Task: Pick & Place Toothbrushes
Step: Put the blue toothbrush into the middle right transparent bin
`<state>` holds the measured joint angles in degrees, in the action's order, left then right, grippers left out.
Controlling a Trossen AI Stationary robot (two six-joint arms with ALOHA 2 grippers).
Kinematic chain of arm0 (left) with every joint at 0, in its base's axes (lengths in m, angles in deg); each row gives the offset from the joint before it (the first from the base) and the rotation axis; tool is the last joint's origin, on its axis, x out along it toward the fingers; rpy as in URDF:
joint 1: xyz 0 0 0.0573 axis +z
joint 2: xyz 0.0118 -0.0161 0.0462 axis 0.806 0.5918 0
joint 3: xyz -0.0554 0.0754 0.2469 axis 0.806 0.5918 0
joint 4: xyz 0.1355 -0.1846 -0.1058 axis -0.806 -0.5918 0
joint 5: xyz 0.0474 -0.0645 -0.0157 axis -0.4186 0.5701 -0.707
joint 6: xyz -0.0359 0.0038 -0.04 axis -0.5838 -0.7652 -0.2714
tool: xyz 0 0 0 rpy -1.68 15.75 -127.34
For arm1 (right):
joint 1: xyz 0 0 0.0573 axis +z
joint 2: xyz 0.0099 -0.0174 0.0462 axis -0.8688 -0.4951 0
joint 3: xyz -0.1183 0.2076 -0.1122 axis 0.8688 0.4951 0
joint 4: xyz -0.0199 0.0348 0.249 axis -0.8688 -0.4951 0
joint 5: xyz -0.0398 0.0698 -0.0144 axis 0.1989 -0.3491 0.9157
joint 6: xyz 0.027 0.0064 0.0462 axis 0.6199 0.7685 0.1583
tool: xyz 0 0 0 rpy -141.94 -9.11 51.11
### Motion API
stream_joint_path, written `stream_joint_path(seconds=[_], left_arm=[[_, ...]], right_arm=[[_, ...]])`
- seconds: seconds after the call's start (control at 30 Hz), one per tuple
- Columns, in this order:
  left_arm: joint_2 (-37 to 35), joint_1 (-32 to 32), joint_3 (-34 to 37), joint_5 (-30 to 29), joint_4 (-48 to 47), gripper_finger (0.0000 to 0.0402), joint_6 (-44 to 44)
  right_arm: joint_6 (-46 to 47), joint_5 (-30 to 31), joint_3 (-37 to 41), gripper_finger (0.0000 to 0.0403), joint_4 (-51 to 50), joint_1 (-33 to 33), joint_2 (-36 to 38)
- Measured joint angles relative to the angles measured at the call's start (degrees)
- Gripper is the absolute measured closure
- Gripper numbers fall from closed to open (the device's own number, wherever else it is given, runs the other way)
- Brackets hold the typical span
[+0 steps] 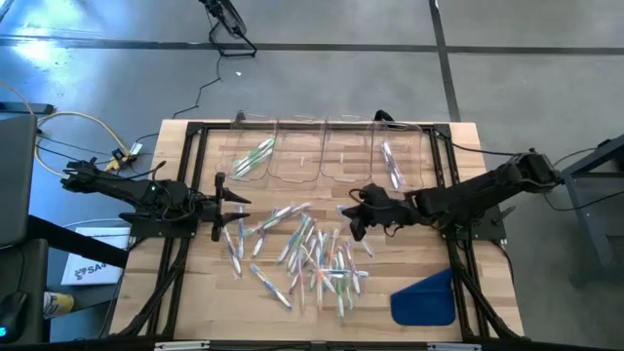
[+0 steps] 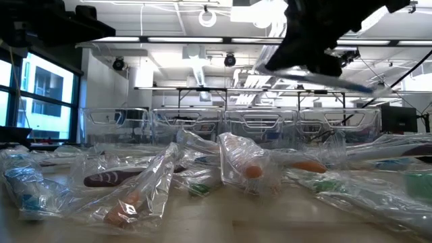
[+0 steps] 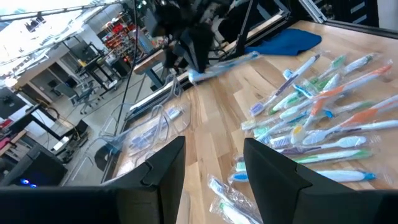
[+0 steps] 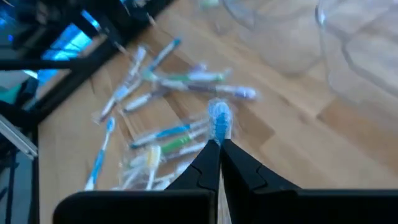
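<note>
The right gripper (image 1: 357,220), raised above the wooden table (image 1: 195,302), is clenched on one wrapped blue-headed toothbrush (image 4: 218,121) whose long body runs out past the fingertips, roughly crosswise to the arm as the low view shows it. Just below and beside this claw lies the loose pile of thin plastic-wrapped toothbrushes (image 1: 312,255) in green, orange, blue and purple. Beyond the claw, toward the table's far edge, stands the row of clear plastic bins (image 1: 327,146); one near it already holds a brush or two (the likely drop spot, I judge). The left gripper (image 1: 222,202) hovers across the pile with its jaws apart, holding nothing, and both grippers are about equally near those bins.
</note>
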<state>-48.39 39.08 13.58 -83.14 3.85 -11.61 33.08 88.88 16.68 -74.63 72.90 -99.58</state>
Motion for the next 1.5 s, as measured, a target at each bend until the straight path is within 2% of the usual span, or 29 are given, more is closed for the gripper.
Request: stream_joint_path(seconds=[0.33,0.53,0.9,1.1,1.33,1.5], left_arm=[[0.0,0.0,0.0,0.0,0.0,0.0242,-1.2],[0.0,0.0,0.0,0.0,0.0,0.0242,-1.3],[0.0,0.0,0.0,0.0,-0.1,0.0242,-1.3],[0.0,0.0,0.0,0.0,-0.1,0.0242,-1.3],[0.0,0.0,0.0,0.0,-0.1,0.0242,-1.3],[0.0,0.0,0.0,0.0,-0.1,0.0242,-1.3]], right_arm=[[-7.7,7.2,0.0,0.0399,1.4,0.0,8.3],[-14.1,11.5,0.0,0.0399,6.9,-0.3,10.3],[-19.5,7.4,0.0,0.0399,12.5,-10.4,10.3],[-21.0,1.7,0.0,0.0399,15.6,-17.6,10.3],[-22.7,-1.4,0.0,0.0399,19.4,-23.9,10.3],[-23.8,-1.5,0.0,0.0399,19.4,-27.4,10.2]])
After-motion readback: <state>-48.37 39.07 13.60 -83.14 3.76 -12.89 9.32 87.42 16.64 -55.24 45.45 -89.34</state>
